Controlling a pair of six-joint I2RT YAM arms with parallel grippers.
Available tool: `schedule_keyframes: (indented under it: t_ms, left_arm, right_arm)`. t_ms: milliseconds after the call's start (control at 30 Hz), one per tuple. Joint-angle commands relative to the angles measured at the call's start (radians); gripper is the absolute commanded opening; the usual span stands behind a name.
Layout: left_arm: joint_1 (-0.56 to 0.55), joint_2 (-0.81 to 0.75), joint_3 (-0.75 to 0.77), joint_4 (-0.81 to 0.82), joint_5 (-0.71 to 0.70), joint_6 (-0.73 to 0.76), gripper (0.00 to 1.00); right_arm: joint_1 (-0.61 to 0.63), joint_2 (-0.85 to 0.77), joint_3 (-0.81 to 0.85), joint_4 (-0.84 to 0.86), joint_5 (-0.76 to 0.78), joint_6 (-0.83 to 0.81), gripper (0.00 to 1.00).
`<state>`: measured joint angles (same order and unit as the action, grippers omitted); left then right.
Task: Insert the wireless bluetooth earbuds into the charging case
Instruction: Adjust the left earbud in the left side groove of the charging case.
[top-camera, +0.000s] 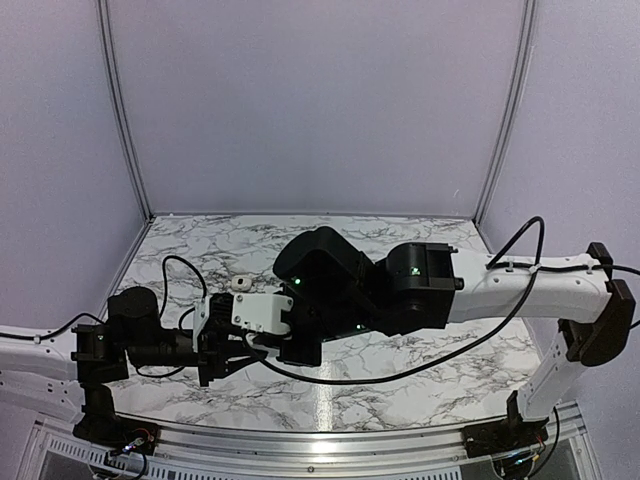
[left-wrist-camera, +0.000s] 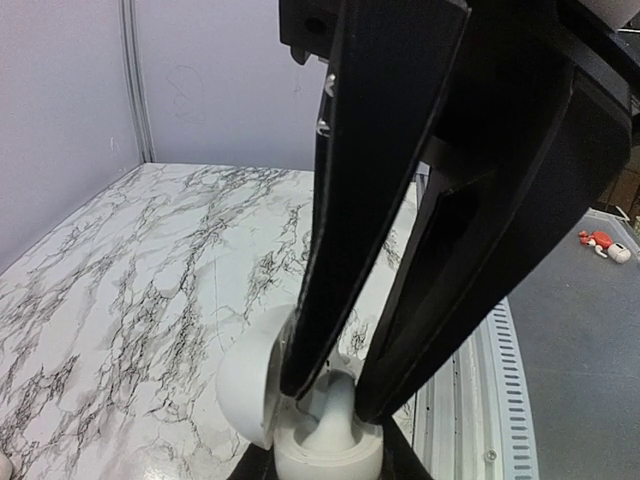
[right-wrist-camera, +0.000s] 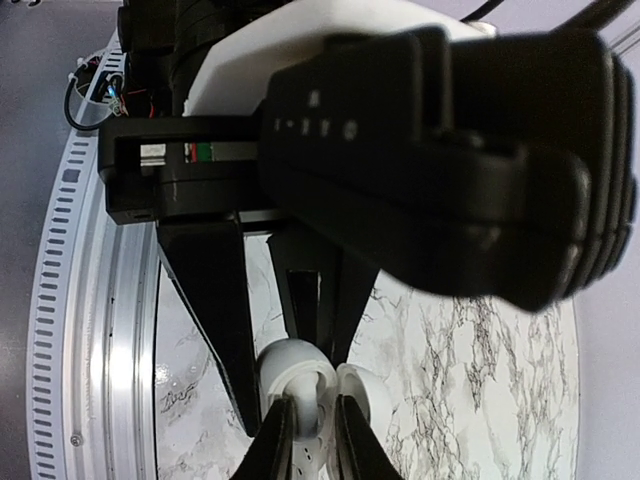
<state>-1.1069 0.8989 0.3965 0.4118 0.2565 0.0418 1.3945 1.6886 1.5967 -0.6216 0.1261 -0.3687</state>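
The white charging case (left-wrist-camera: 300, 455) sits upright between the black fingers of my left gripper (left-wrist-camera: 325, 468), which is shut on it. Its lid (left-wrist-camera: 245, 385) hangs open to the left. From above, my right gripper (left-wrist-camera: 335, 398) reaches into the case, closing on a white earbud (left-wrist-camera: 335, 425) whose lower end rests in a socket. In the right wrist view the earbud (right-wrist-camera: 310, 420) shows between the right gripper (right-wrist-camera: 312, 445) tips, over the open case (right-wrist-camera: 285, 365). A second earbud (top-camera: 240, 283) lies on the marble further back.
The marble table (top-camera: 420, 370) ends in a metal rail (left-wrist-camera: 480, 400) at the near edge. Small red-and-white objects (left-wrist-camera: 600, 243) lie on the grey floor beyond it. Booth walls close in the back and sides. Both arms crowd the near left.
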Motion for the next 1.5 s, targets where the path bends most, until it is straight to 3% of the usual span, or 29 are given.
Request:
schedule_keyframes:
  t_ms: [0, 367, 767, 1467]
  left_arm:
    - [0.005, 0.001, 0.036, -0.01, -0.003, 0.016, 0.0]
    - [0.005, -0.081, 0.019, -0.008, -0.028, 0.007, 0.0]
    - [0.005, -0.136, 0.007, 0.032, -0.025, -0.009, 0.0]
    - [0.005, -0.168, -0.002, 0.061, -0.019, 0.0, 0.0]
  right_arm:
    - [0.008, 0.015, 0.048, -0.022, 0.02, -0.004, 0.14]
    - [0.009, -0.003, -0.001, 0.03, 0.024, 0.015, 0.0]
    - [0.008, -0.045, -0.152, 0.249, -0.069, 0.091, 0.0]
    - [-0.032, -0.04, -0.178, 0.288, -0.204, 0.13, 0.03]
